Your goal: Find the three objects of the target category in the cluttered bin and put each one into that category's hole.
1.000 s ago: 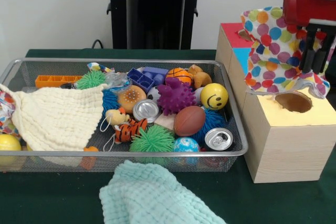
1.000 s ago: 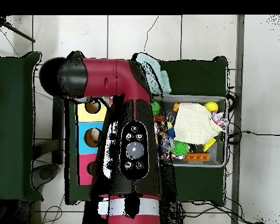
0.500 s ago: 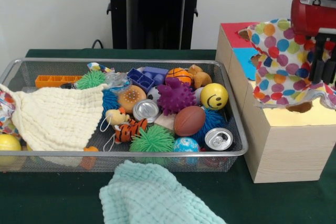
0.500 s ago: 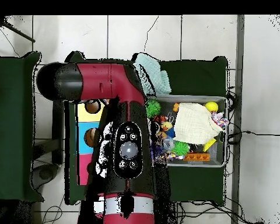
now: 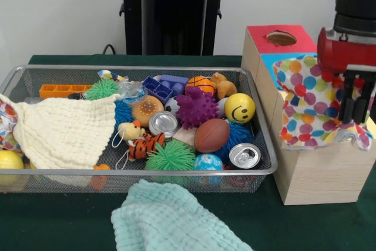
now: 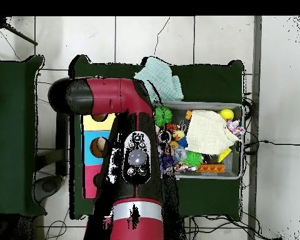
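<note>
My gripper (image 5: 356, 101) hangs at the right, over the yellow top of the wooden box (image 5: 317, 171). It is shut on a white cloth with coloured dots (image 5: 310, 110). The cloth drapes over the box's front section and hides the hole there. Behind it, the hole in the red section (image 5: 281, 38) shows uncovered. A cream cloth (image 5: 64, 130) lies in the left part of the wire bin (image 5: 135, 69), and a mint cloth (image 5: 170, 218) lies on the table in front of it. In the overhead view the arm (image 6: 137, 156) hides the gripper.
The bin holds several toys: a purple spiky ball (image 5: 196, 108), a yellow smiley ball (image 5: 239, 107), a toy football (image 5: 212, 135), two cans (image 5: 163, 124) (image 5: 244, 155) and green fuzzy balls. In the overhead view the bin (image 6: 237, 106) lies right of the arm.
The gripper has come down and forward with the dotted cloth. The cloth now covers the yellow section's hole, and the red section's hole has come into sight.
</note>
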Robot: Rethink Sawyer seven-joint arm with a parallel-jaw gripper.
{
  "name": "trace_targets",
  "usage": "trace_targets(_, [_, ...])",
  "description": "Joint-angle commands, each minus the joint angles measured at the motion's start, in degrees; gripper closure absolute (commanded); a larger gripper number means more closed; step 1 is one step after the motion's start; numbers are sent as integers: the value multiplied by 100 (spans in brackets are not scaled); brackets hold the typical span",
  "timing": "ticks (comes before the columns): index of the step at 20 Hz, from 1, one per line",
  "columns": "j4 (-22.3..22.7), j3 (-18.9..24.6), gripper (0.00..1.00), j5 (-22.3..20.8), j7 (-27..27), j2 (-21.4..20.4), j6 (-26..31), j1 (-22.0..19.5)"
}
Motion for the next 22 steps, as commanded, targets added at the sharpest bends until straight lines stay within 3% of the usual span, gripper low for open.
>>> trace_targets(1, [886, 353, 100, -32, 609, 442, -256, -118])
trace_targets(7, [1155, 230, 100, 20, 685, 240, -39, -40])
trace_targets(14, [1670, 34, 100, 57, 781, -366, 358, 143])
trace_targets(22, [1682, -54, 100, 201, 1032, -564, 843, 344])
